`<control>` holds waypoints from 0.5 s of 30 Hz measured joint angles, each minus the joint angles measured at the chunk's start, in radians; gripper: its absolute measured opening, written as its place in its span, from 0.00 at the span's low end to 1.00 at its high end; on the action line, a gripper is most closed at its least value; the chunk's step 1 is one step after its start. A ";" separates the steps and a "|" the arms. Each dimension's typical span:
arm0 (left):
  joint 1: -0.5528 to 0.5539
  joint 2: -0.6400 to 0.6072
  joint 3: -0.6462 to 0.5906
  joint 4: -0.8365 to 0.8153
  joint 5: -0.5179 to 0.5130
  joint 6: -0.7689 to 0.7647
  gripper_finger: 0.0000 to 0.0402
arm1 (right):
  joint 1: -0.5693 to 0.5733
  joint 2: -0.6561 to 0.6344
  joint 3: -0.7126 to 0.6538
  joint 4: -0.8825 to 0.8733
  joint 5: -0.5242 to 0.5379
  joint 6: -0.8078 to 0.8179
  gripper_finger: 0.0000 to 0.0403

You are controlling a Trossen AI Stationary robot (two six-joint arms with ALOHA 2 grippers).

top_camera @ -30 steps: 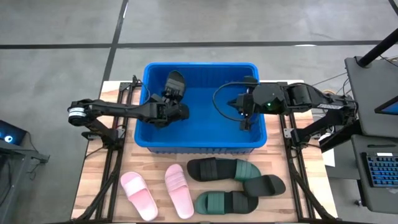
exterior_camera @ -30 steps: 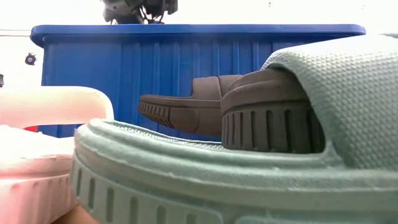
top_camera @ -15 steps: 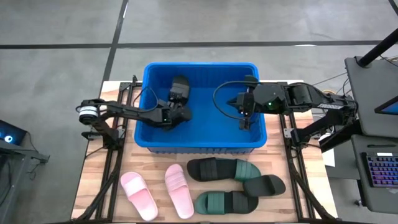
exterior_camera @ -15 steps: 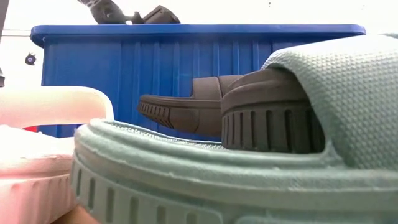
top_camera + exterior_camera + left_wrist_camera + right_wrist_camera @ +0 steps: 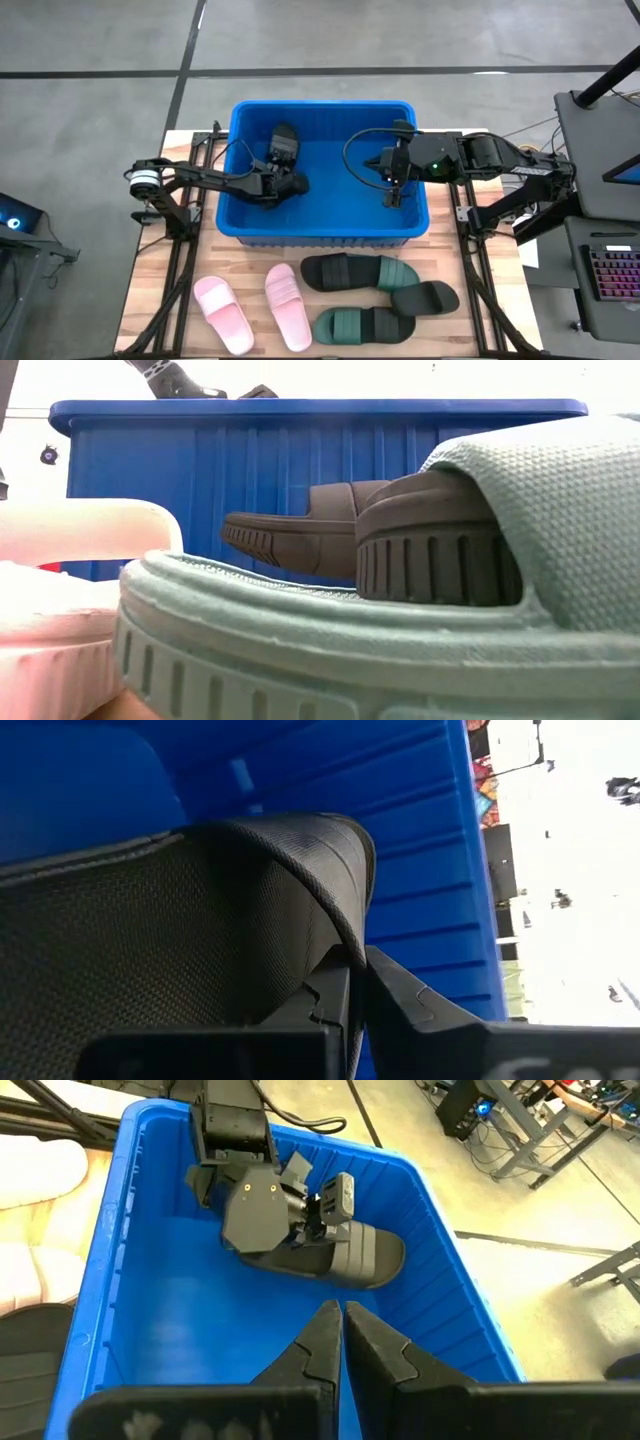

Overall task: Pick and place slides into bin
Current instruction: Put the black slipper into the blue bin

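Your left gripper (image 5: 283,172) clenches a black rubber slide sandal (image 5: 284,143) low inside the bright blue ribbed plastic bin (image 5: 320,236), not yet released. Your right gripper (image 5: 392,196) hangs above the bin, pinched shut, empty. Seven slides wait on the wooden table (image 5: 170,275).

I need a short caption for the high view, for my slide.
Left gripper lowers a black slide into the blue bin; seven slides wait outside.
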 joint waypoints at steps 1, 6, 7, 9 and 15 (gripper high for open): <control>0.000 0.000 0.000 -0.008 0.000 0.001 0.00 | 0.000 0.000 0.000 -0.002 0.000 0.000 0.02; 0.001 0.000 0.000 -0.049 0.000 0.001 0.00 | 0.000 0.000 0.000 -0.007 0.000 0.000 0.02; 0.003 0.000 0.000 -0.073 0.000 0.002 0.00 | 0.000 0.000 0.000 -0.007 0.000 0.000 0.02; 0.007 0.000 0.000 -0.103 0.000 0.001 0.00 | 0.000 0.000 0.000 -0.008 0.000 0.000 0.02; 0.020 -0.003 0.000 -0.113 0.000 0.002 0.00 | 0.000 0.000 0.000 -0.008 0.000 0.005 0.02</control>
